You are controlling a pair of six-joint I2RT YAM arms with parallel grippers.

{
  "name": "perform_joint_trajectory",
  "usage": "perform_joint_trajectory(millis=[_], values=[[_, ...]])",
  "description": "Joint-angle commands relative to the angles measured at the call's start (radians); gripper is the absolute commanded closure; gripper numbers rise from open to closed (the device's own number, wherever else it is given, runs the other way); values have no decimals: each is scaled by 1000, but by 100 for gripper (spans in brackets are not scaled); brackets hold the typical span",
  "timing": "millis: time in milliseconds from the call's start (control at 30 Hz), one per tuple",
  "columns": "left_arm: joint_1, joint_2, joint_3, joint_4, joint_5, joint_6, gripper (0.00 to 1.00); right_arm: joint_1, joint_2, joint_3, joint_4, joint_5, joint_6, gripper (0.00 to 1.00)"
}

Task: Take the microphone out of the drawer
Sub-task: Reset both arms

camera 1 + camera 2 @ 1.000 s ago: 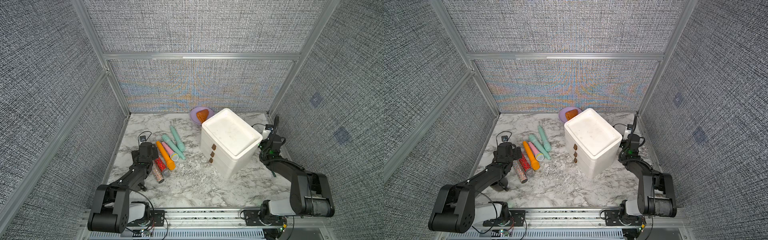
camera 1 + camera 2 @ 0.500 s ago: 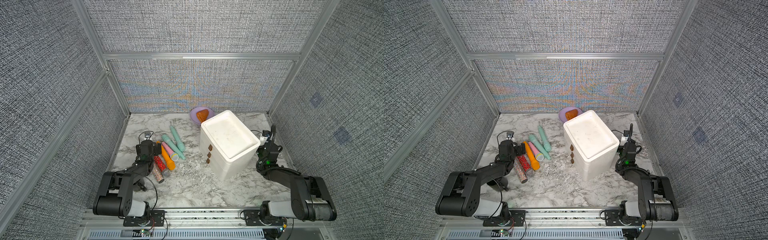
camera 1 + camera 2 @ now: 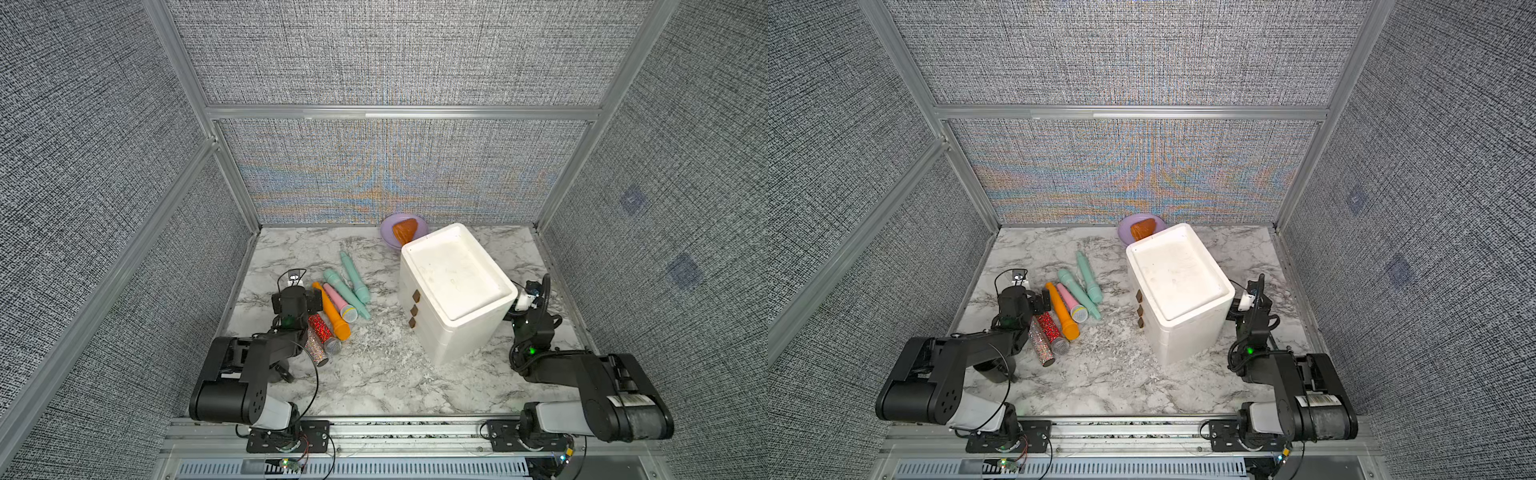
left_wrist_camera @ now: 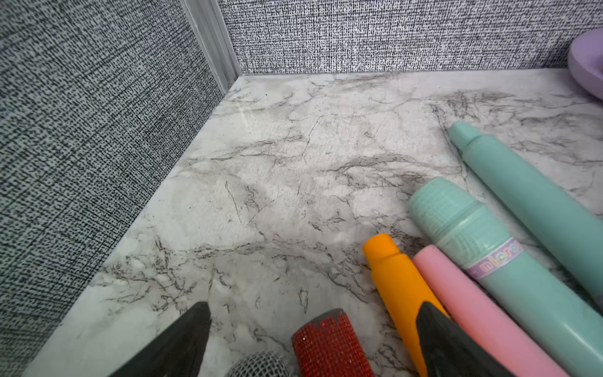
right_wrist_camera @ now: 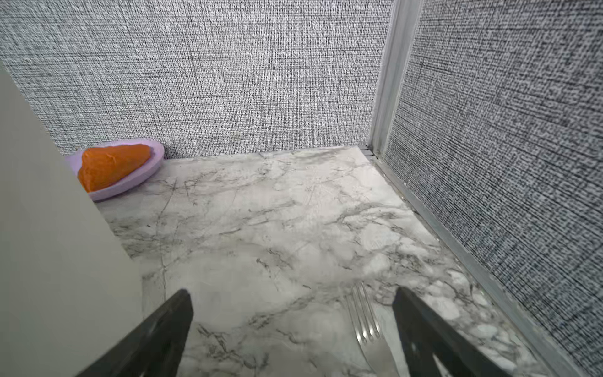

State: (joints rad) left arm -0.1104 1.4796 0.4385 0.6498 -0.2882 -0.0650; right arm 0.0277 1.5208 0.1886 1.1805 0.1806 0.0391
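Toy microphones (image 3: 331,309) beside white drawers (image 3: 453,286) (all shut)

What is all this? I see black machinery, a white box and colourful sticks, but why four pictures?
These are two robot arms, the left arm and the right arm, mounted at the front of a marble table. Two pictures come from two cameras overhead; the others come from a camera on each wrist. On the table are a white drawer box, its three drawers shut, a row of toy microphones, a purple plate with an orange lump, and a fork. The left gripper and right gripper are both open and hold nothing.
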Motion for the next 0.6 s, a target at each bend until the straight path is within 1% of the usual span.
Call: perform_joint_trajectory(millis=[0,33,133,300,567], values=[[1,-4,4,33,-15,-15,0,8,18,-9,185,32,-14,2],[0,-4,4,33,-14,-15,0,11,23,-13,198,36,-15,2],[1,-7,7,21,-11,-15,0,11,-8,11,99,42,-6,2],[1,-6,9,17,-11,-16,0,13,12,-5,169,40,-16,2],[2,1,14,13,-7,-16,0,13,5,0,143,43,-12,2]])
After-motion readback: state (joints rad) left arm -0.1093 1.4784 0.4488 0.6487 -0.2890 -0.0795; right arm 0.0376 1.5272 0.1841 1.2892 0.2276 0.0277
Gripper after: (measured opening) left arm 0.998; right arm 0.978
